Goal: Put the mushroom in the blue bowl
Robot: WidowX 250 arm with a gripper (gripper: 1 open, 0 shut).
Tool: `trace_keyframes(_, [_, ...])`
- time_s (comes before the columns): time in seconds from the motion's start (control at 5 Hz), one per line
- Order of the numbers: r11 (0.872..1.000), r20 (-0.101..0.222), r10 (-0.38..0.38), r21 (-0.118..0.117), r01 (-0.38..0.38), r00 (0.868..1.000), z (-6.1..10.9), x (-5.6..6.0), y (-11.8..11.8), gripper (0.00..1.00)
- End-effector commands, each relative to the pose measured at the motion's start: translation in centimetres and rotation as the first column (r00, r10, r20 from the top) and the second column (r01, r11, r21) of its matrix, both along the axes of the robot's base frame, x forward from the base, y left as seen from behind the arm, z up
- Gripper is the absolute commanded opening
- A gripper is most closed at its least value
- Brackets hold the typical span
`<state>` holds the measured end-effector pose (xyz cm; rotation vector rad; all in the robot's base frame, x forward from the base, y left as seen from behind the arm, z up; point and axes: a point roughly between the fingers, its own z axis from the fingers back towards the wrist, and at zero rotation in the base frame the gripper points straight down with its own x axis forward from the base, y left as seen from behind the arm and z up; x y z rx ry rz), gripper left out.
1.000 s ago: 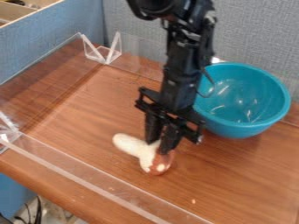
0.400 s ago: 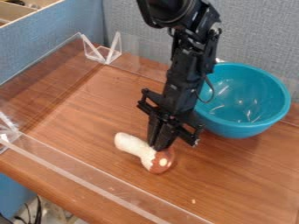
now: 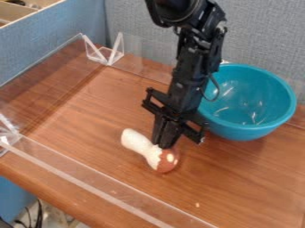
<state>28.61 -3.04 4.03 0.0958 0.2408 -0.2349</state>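
Observation:
The mushroom lies on its side on the wooden table, cream stem pointing left and orange-brown cap at the right near the front. My gripper points steeply down from the black arm, and its fingers are pinched together over the mushroom just behind the cap, partly hiding it. The mushroom rests on the wood. The blue bowl stands upright to the right of the arm, close behind the gripper; I see nothing in it but reflections.
A low clear plastic wall runs along the table's front and left edges. Clear plastic stands sit at the back left. A blue partition rises behind, with a cardboard box at top left.
The gripper stayed about as low over the mushroom and its fingers stayed closed. The mushroom shifted slightly right.

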Motion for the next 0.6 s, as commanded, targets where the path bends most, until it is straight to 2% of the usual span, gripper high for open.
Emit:
trace_keyframes(0.0, [0.997,0.051,0.071,0.001,-0.071,0.996,1.5,1.3,0.1,0.0])
trace_keyframes(0.2, [0.998,0.06,0.064,0.011,-0.065,0.996,2.8,2.2,-0.8,0.0])
trace_keyframes(0.4, [0.999,0.087,0.04,0.018,-0.042,0.995,5.1,3.8,-2.3,0.0])
